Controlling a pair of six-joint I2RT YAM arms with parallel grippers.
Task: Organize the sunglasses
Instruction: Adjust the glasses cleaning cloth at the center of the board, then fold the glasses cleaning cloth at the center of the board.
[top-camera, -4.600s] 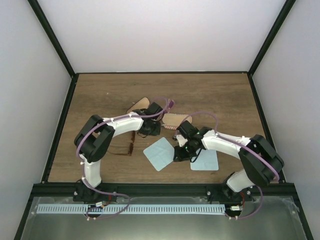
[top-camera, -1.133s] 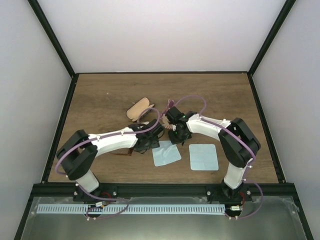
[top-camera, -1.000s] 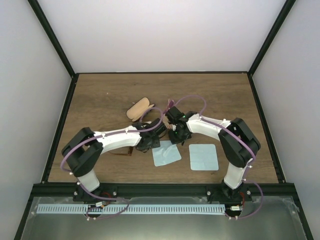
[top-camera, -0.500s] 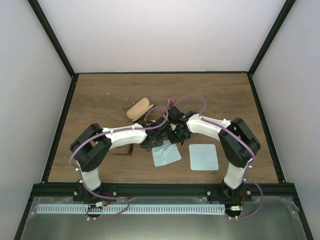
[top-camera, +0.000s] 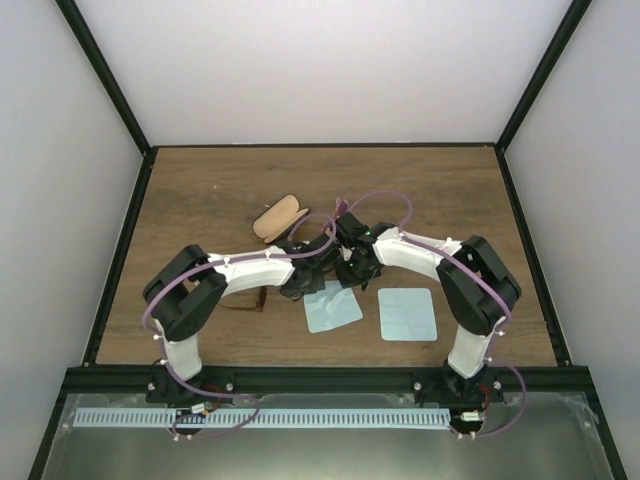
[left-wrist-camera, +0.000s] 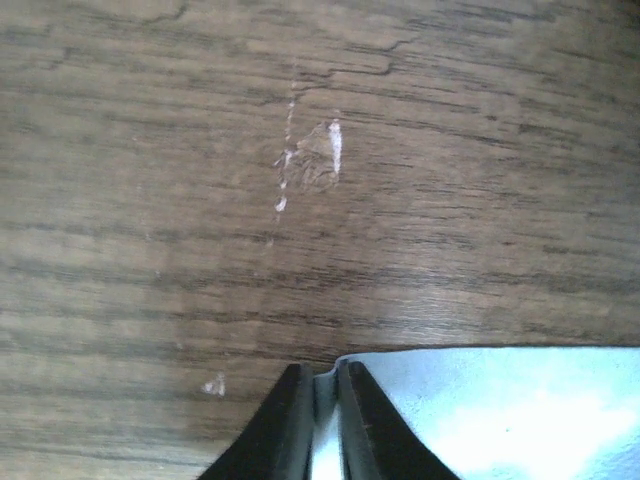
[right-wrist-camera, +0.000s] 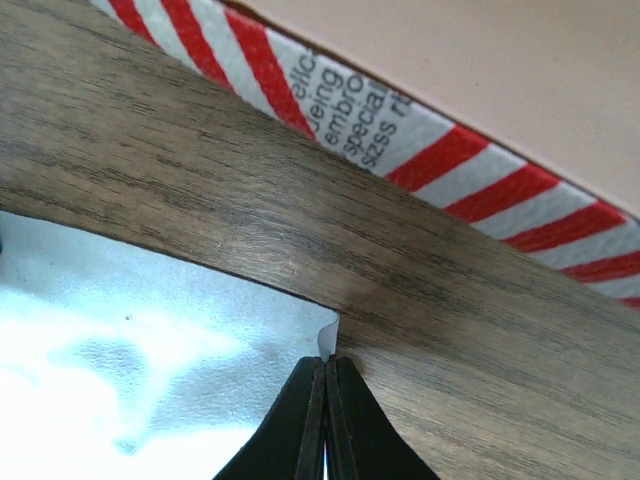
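Sunglasses (top-camera: 257, 301) show a thin dark reddish-brown frame, lenses hardly discernible.

Only one piece of print could be read, and only in part. It stood on a white stripe of the red-and-white striped case (right-wrist-camera: 420, 125), seen in the right wrist view. The letters were small and dark, set in several short lines one under the other, slanted across the stripe. Each line was cut off at its end. The fragments looked like "elco", "ueing", "embro", "specia" and "sizss r"; the last two were uncertain. No complete word, brand or number could be made out.
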